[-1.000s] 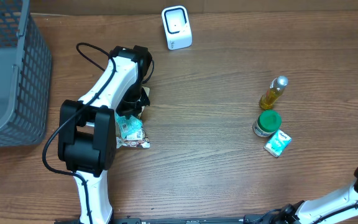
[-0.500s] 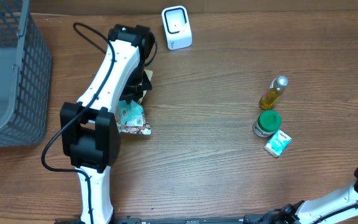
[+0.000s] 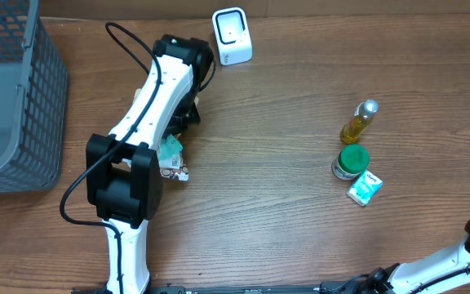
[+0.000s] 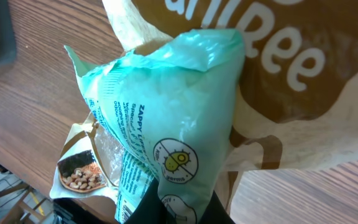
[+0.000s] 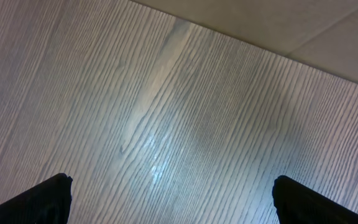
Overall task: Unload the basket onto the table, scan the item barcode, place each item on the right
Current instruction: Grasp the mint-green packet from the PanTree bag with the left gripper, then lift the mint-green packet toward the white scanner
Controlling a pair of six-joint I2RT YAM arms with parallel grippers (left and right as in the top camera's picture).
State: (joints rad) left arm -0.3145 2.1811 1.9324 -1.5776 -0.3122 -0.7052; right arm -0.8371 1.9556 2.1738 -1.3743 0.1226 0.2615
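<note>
A mint-green pouch (image 4: 173,124) with printed text and a round yellow logo fills the left wrist view. My left gripper (image 4: 185,214) is shut on its lower end, its black fingers (image 4: 151,208) pinching the film. In the overhead view the pouch (image 3: 170,149) peeks out beside the left arm, whose gripper (image 3: 182,118) is below and left of the white barcode scanner (image 3: 232,37) at the table's back edge. My right gripper (image 5: 173,186) stands open over bare wood with nothing between its fingers.
A brown-and-cream bag (image 4: 291,68) lies behind the pouch, and a cashew snack packet (image 3: 175,171) lies near it. A grey wire basket (image 3: 11,98) stands at the left. An oil bottle (image 3: 359,121), a green-lidded jar (image 3: 351,161) and a small teal carton (image 3: 364,188) are on the right.
The left arm has risen, carrying the green pouch with it. The snack packet has moved along with the pouch. The right arm has not moved.
</note>
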